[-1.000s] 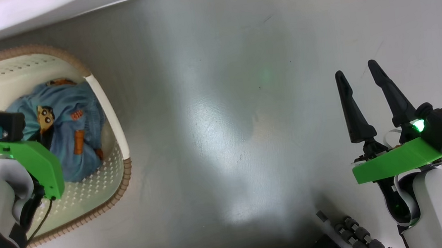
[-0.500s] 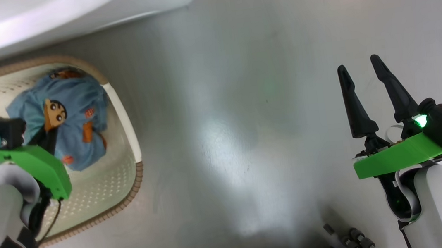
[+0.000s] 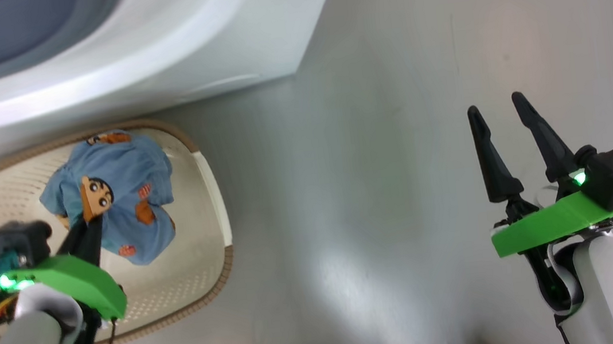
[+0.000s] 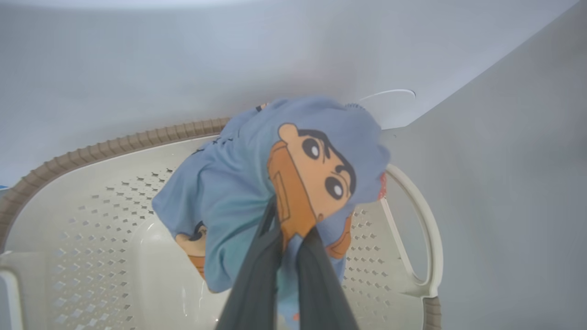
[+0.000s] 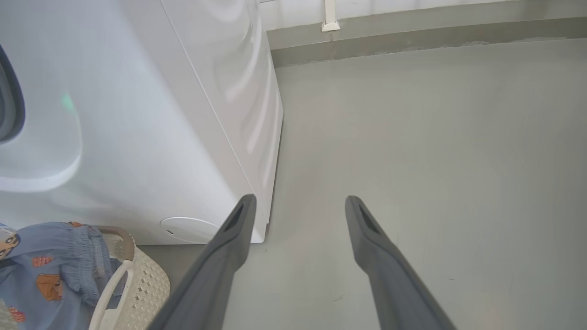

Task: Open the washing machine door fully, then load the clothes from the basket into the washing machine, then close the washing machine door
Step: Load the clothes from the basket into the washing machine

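my left gripper (image 3: 90,217) (image 4: 289,233) is clenched on the clothes (image 3: 117,179) (image 4: 238,183): the two dark fingers (image 4: 257,275) pinch a fold of light blue fabric right at a printed cartoon face. the bundle hangs off my fingertips and bulges out beyond them. i cannot tell whether its lower end touches anything. below and around it lies the basket (image 3: 193,265) (image 4: 91,220), cream with a brown rim, its white handle off to one side of my fingers. just past the basket, beyond my fingertips, stands the washing machine (image 3: 155,56) (image 4: 183,55), its white front close against the basket's far rim.

my right gripper (image 3: 495,106) (image 5: 300,202) is released, fingers spread wide and grasping nothing, over bare grey floor (image 3: 372,187) (image 5: 435,137), well apart from the basket. the machine's corner and its round low hatch (image 5: 188,229) sit just beside my left-hand fingertip.
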Available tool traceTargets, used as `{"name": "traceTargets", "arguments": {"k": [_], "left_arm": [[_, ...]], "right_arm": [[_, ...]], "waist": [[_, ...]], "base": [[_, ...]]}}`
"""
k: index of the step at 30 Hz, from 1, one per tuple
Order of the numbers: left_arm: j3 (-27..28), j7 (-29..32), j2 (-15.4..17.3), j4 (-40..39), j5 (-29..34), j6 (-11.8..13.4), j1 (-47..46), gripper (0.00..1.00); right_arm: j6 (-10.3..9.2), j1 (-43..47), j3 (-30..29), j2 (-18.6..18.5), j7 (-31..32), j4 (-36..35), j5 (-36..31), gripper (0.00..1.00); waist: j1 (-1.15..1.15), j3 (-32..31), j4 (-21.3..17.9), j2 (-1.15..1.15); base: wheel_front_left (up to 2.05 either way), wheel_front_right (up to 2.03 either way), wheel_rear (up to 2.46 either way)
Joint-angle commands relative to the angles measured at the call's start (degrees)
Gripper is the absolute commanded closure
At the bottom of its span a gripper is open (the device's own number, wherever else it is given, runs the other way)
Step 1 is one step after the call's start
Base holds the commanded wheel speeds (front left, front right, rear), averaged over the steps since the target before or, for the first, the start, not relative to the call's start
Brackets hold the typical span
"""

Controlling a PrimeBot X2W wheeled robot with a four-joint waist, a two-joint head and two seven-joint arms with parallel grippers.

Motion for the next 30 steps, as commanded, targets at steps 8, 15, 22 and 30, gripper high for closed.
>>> {"name": "traceTargets", "arguments": {"k": [8, 15, 22, 30], "left_arm": [[14.2, -0.6, -1.2, -11.6, 7.8, 1.3, 12.5, 1.0], [23.8, -0.6, -4.7, -21.0, 14.0, 1.1, 20.2, 1.0], [31.6, -0.6, -8.2, -29.0, 19.9, 0.4, 26.4, 1.0], [38.1, -0.6, -12.6, -36.4, 25.2, -0.2, 32.1, 1.0]], "right_arm": [[0.09, 4.2, 1.7, -1.3, -0.3, 1.0, 0.4, 0.0], [0.09, 6.2, 2.5, -2.2, -0.3, 2.6, 0.8, 0.0], [0.09, 8.4, 3.1, -3.2, -0.3, 3.8, 0.9, 0.0], [0.09, 11.0, 3.7, -3.4, -0.3, 4.8, 1.2, 0.0]], "waist": [[0.0, -11.7, 3.9, 0.0], [0.0, -18.5, 4.9, 0.0], [0.0, -25.0, 5.6, 0.0], [0.0, -31.3, 5.9, 0.0]], "base": [[0.0, 0.0, 0.0], [0.0, 0.0, 0.0], [0.0, 0.0, 0.0], [0.0, 0.0, 0.0]]}}
